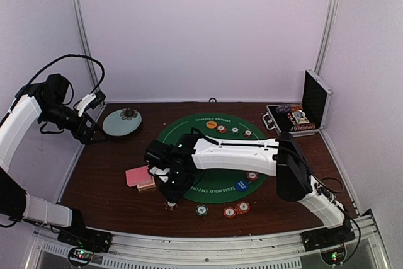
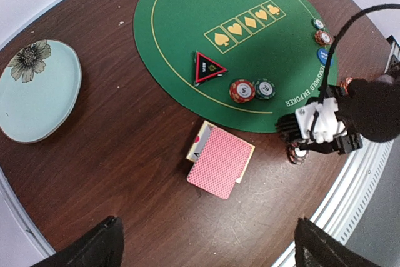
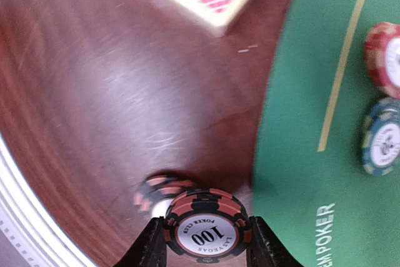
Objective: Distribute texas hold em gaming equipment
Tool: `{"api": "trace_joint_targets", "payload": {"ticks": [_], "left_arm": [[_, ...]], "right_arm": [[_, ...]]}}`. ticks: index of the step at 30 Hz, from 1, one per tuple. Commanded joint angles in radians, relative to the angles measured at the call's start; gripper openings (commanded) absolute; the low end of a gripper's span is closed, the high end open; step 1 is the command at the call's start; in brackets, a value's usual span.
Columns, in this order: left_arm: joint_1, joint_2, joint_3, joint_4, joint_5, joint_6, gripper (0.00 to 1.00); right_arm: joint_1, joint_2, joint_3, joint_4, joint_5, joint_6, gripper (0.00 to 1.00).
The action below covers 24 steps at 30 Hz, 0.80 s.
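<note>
Poker chip (image 3: 203, 228), black and red and marked 100, is pinched by its rim between the fingers of our right gripper (image 3: 205, 245), low over bare wood. Just under it a second striped chip (image 3: 153, 193) lies on the table, blurred. Immediately right of the gripper the green mat (image 3: 300, 123) begins, with a red chip (image 3: 384, 54) and a green chip (image 3: 381, 142) side by side, and the triangle marker (image 2: 207, 67) beyond. Near on the left sits the pink-backed deck (image 2: 219, 164), stacked.

We judge the job partly done. Chips and discs ring the mat, but no cards are dealt.

Our right arm lies across the mat. Our left gripper (image 2: 209, 248) hangs spread wide, well off left by the plate (image 2: 37, 92).
</note>
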<state>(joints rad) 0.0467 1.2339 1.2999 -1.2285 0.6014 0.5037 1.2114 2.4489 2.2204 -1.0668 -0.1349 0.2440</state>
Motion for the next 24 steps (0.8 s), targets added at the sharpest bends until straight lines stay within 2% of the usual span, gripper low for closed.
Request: {"api": "trace_joint_targets", "payload": {"ticks": [1,12,24], "left_arm": [[0.002,-0.017,0.022,0.019,0.004,0.006,0.97],[0.002,-0.012,0.030,0.020,-0.003,0.008,0.98],[0.002,-0.013,0.022,0.020,-0.002,0.014,0.98]], "right_arm": [[-0.068,-0.052,0.026,0.010,0.053,0.063,0.34],[-0.113,-0.016,0.039,0.030,0.074,0.104,0.33],[-0.121,-0.087,-0.101,0.058,0.076,0.115,0.32]]}}
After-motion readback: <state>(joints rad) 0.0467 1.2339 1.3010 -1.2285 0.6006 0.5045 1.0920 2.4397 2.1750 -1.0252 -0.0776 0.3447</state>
